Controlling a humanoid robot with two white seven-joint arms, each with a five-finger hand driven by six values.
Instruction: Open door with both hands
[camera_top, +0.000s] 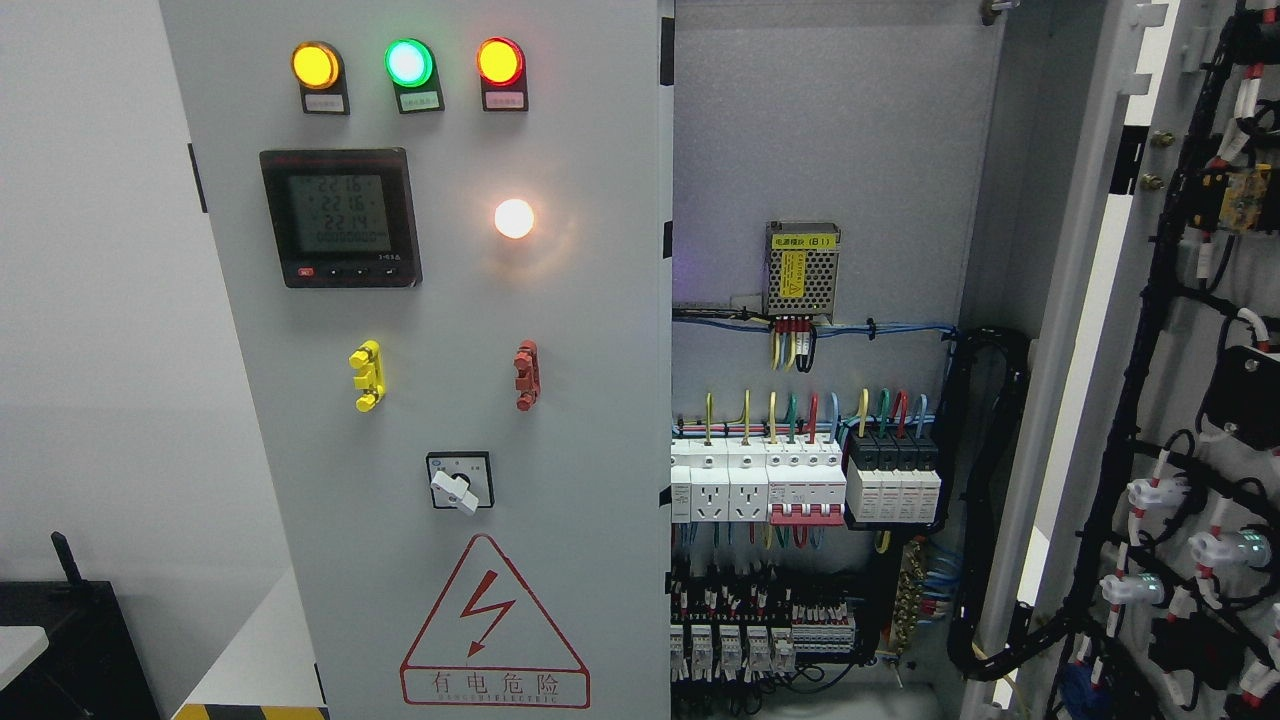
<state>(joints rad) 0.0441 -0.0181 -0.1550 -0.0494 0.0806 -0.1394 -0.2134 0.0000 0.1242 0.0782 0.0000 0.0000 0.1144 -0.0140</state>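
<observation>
A grey electrical cabinet fills the head view. Its left door (440, 400) is closed and carries three lit lamps (408, 62), a digital meter (338, 218), a glowing white lamp (514, 218), a yellow handle (367, 376), a red handle (526, 375), a rotary switch (459, 482) and a red warning triangle (494, 625). The right door (1180, 400) stands swung wide open at the far right, its wired inner face toward me. Neither of my hands shows.
Inside the open half are a power supply (802, 270), rows of breakers (800, 480), terminal blocks (760, 630) and black cable bundles (985, 500). A white wall lies to the left, with a dark object (70, 640) at the lower left corner.
</observation>
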